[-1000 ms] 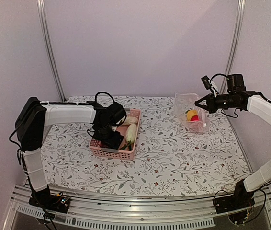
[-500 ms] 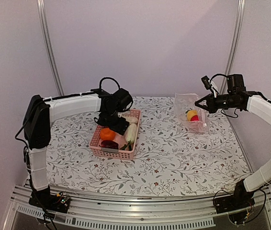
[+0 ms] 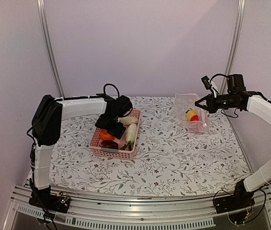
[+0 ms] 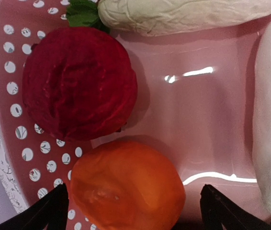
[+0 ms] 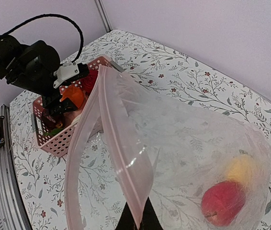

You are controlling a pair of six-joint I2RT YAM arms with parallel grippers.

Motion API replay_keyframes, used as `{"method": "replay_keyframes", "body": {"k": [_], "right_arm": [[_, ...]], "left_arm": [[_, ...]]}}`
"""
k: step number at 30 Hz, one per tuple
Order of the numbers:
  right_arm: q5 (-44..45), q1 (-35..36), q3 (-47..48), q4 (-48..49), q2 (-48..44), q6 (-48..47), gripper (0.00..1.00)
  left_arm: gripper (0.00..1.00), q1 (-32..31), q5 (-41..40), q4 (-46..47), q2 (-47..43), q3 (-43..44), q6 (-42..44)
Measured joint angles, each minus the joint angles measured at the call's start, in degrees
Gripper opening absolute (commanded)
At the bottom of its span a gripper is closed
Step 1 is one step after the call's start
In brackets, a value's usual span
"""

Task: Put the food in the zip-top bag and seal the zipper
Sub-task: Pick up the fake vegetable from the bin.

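Note:
My left gripper (image 3: 112, 127) is open and empty, low inside the pink basket (image 3: 111, 152). In the left wrist view its gripper (image 4: 134, 214) straddles the orange (image 4: 126, 187) without visibly touching it. A dark red piece (image 4: 78, 81) lies just beyond the orange, and white radish pieces (image 4: 183, 14) lie at the far end and the right side. My right gripper (image 3: 198, 102) is shut on the mouth edge of the clear zip-top bag (image 5: 188, 139) and holds it open. The pink zipper strip (image 5: 80, 143) curves down the left. A lemon (image 5: 241, 167) and a red fruit (image 5: 223, 201) lie in the bag.
The basket stands left of centre on the flower-patterned tablecloth (image 3: 174, 153). The bag (image 3: 191, 111) sits at the back right. Metal frame posts (image 3: 49, 48) rise at the back corners, and the aluminium rail (image 3: 135, 211) runs along the near edge.
My left gripper moved level from the near part of the basket toward its far end, and now sits over the orange. The right arm and the bag have not moved.

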Motion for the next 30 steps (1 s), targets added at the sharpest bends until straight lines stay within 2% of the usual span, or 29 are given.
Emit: {"method": "replay_keyframes", "body": {"k": [15, 20, 24, 30], "right_arm": [[0.0, 0.0, 0.0, 0.0, 0.0, -0.1, 0.0], [0.0, 0.0, -0.1, 0.0, 0.0, -0.2, 0.0], [0.0, 0.0, -0.1, 0.0, 0.0, -0.2, 0.0], [0.0, 0.0, -0.1, 0.0, 0.0, -0.1, 0.0]], "left_arm": [[0.82, 0.1, 0.1, 0.8, 1.4, -0.2, 0.9], [0.89, 0.1, -0.4, 1.2, 1.5, -0.2, 0.9], [0.91, 0.2, -0.7, 1.4, 2.2, -0.5, 0.7], [0.77, 0.2, -0.4, 1.5, 3.1, -1.6, 0.7]]}}
